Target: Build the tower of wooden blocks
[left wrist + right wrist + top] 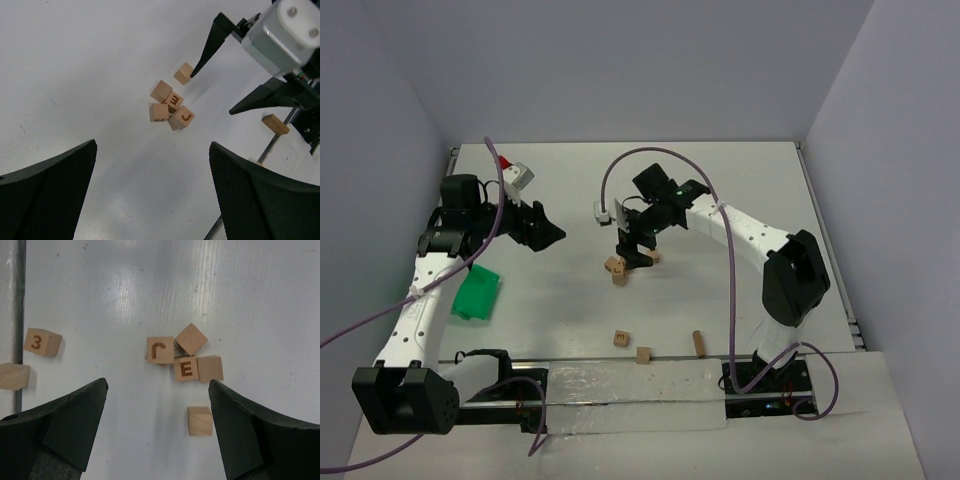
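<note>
Wood blocks (186,360) lie clustered on the worktop (100,300) just ahead of our right hand (157,387), which hangs spread wide and empty, so we judge we should centre on the lone cube (200,421) inside its span, square to its faces, before closing.

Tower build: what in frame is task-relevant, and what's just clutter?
Job: block cluster by the right pincer; lone block beside it; three stray blocks toward the near edge.
Lying about: green tray.
</note>
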